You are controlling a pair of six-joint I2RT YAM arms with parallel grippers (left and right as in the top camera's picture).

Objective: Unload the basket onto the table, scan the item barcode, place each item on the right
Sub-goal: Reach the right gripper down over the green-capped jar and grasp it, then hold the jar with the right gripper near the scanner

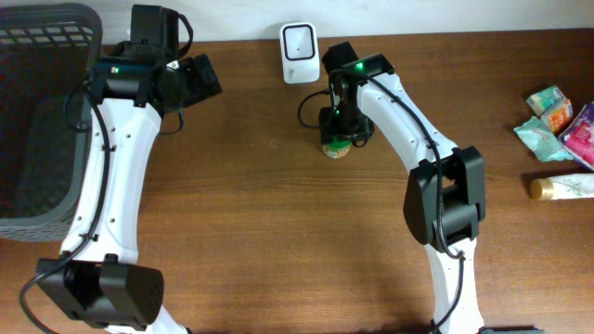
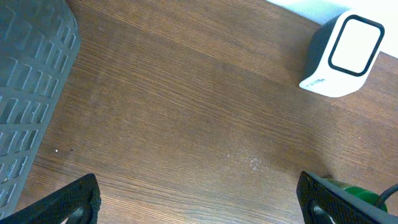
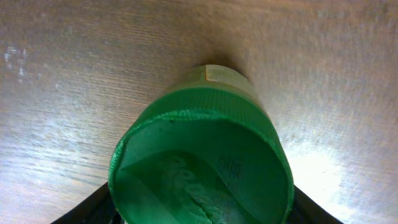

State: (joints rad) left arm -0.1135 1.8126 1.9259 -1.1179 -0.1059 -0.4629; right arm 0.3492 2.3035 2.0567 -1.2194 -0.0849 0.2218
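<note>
Standing upright on the bench (image 1: 260, 213), the green-capped jar (image 1: 336, 147) sits just in front of the white scanner (image 1: 300, 53) at the back edge. It is near enough, I judge, that a lift and a turn would bring its label to the scanner's window. The right hand (image 1: 337, 125) hangs directly over it. The green cap fills the wrist view, with a dark finger (image 3: 87, 208) at each lower corner, one on either side of the lid. That straddle suits a grasp around the cap, but I cannot tell whether the pads press on it or stand just clear. No barcode shows on any visible face, so it probably lies on the side wall and the jar would need tilting. The left hand (image 1: 198, 78) is wide open and empty, held beside the dark basket (image 1: 37, 56) — out of the way, and plausibly placed to drop scanned goods there. Some packets (image 1: 552, 116) and a tube (image 1: 561, 186) lie at the far right edge — likely next in line.
</note>
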